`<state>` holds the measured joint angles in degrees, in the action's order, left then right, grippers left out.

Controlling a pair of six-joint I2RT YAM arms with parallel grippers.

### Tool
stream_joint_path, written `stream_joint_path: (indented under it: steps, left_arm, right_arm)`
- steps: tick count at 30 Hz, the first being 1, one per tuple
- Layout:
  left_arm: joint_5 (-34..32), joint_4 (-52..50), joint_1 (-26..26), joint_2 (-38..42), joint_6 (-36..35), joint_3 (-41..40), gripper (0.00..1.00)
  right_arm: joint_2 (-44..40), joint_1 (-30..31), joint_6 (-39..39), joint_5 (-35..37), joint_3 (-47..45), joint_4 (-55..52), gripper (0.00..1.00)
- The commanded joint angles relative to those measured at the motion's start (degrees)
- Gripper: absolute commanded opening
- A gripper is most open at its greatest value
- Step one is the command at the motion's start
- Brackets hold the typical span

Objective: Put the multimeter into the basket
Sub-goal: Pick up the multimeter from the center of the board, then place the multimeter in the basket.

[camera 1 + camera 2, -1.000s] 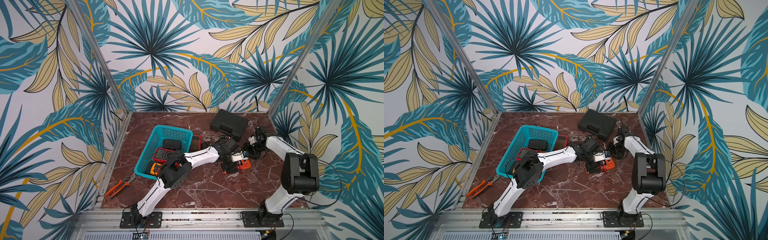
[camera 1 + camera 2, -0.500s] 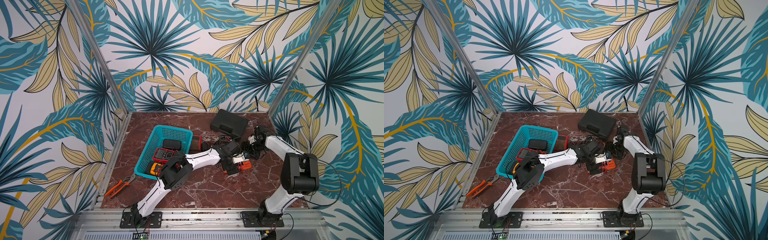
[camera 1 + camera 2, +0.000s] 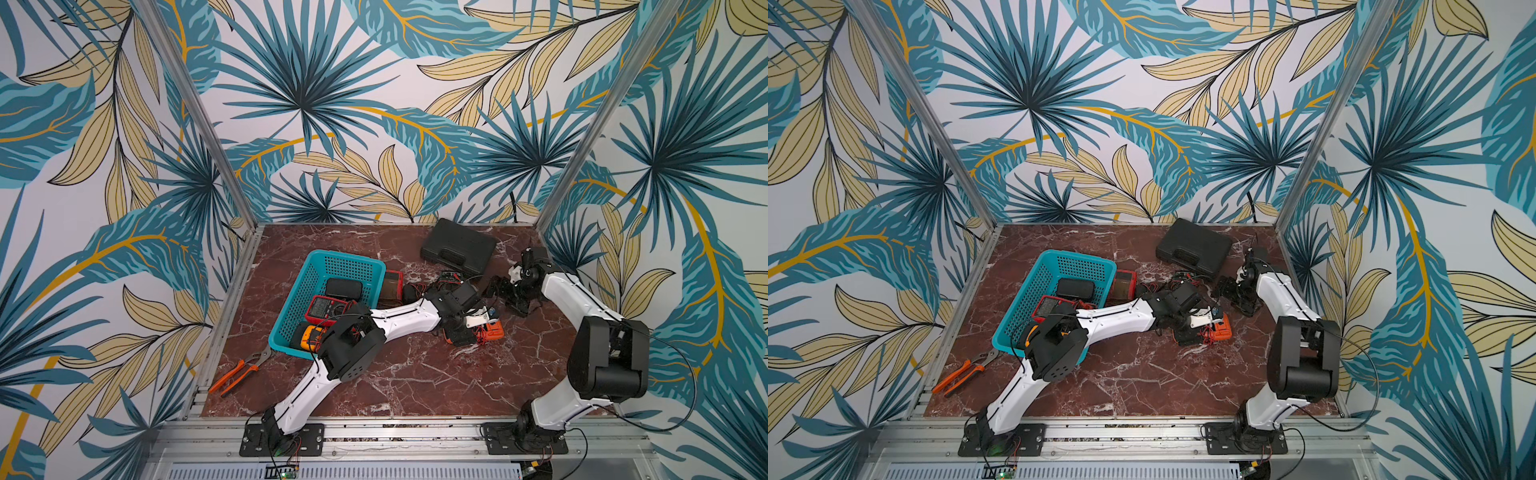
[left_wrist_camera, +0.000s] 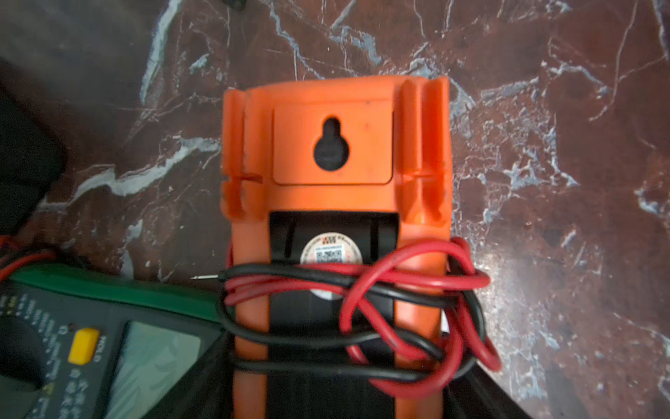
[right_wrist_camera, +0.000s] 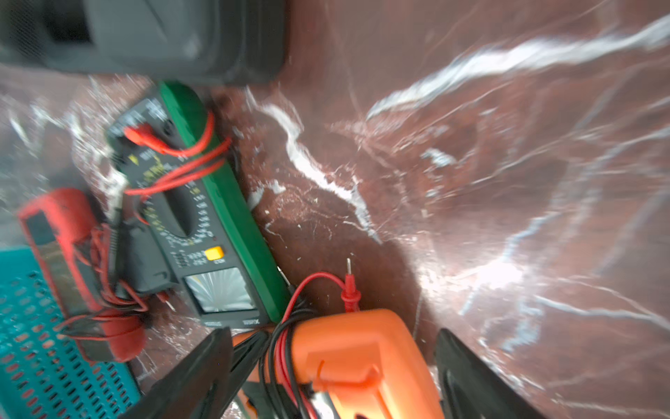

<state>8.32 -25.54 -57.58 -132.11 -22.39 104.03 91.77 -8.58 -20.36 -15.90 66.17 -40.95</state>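
**Orange meter is out on the counter, not in the basket**

The setup is a red-brown marble counter (image 3: 415, 374). It's boxed in by walls (image 3: 311, 104) covered in big teal-and-tan leaf wallpaper, with bare metal posts (image 3: 195, 112) at the corners. A black case (image 3: 459, 245) lies at the back, and orange-handled pliers (image 3: 237, 370) lie by the front left edge.

The orange meter (image 4: 333, 145) lies back-up on the counter with red and black leads (image 4: 362, 290) wound round its middle. It's off to the right of the teal basket (image 3: 297, 303) and not touching it. A green meter (image 5: 203, 203) lies face up just beside it, and a red meter (image 3: 392, 282) sits right against the basket's outer wall. The basket already holds another red meter (image 3: 326, 309), a black pouch (image 3: 343, 287) and a yellow-orange meter (image 3: 309, 334).

The left tool (image 4: 350, 362) straddles the orange meter, one finger along each long side. Whether the fingers are pinching it or just sitting close can't be told from the wrist view. The right tool (image 5: 333, 331) hangs near the same meter with its jaws spread wide. Counter shows between one finger and the meter's side, so it grips nothing.

The left arm comes up from the front edge, its elbow over the basket's near corner and its forearm stretched low across to the meter. The right arm is folded with its elbow high at the front right. Its forearm runs toward the back and its wrist is turned in toward the middle.
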Motion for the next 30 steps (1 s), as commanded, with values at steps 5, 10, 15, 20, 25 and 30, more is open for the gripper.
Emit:
stream_joint_path:
  steps: [5, 10, 15, 20, 25, 30]
  left_arm:
    - [2.10, 11.89, 1.18, 12.21, 8.67, -10.96, 0.13]
    - [6.57, 21.76, 3.53, 22.77, 17.12, -21.00, 0.00]
    - [18.23, 35.46, 9.60, 33.16, 29.24, -33.66, 0.00]
    - [28.13, 47.80, 16.02, 41.70, 40.16, -43.82, 0.00]
    - [32.99, 53.36, 19.89, 48.60, 46.81, -48.85, 0.00]
    - [36.37, 56.51, 21.99, 53.94, 51.83, -50.81, 0.00]
  right_arm:
    - [-9.79, -3.51, -0.06, -2.42, -2.69, -1.99, 0.93]
    - [-16.85, -3.79, 0.28, -5.92, -3.29, -1.78, 0.94]
    - [-24.75, -3.86, -0.04, -12.41, -4.58, 0.97, 0.95]
    - [-32.95, -3.82, -3.03, -24.34, -8.12, 9.53, 0.98]
    - [-37.88, -3.42, -17.20, -41.09, -17.28, 37.06, 0.99]
    - [-41.73, 1.67, -21.78, -42.36, -23.96, 54.45, 1.00]
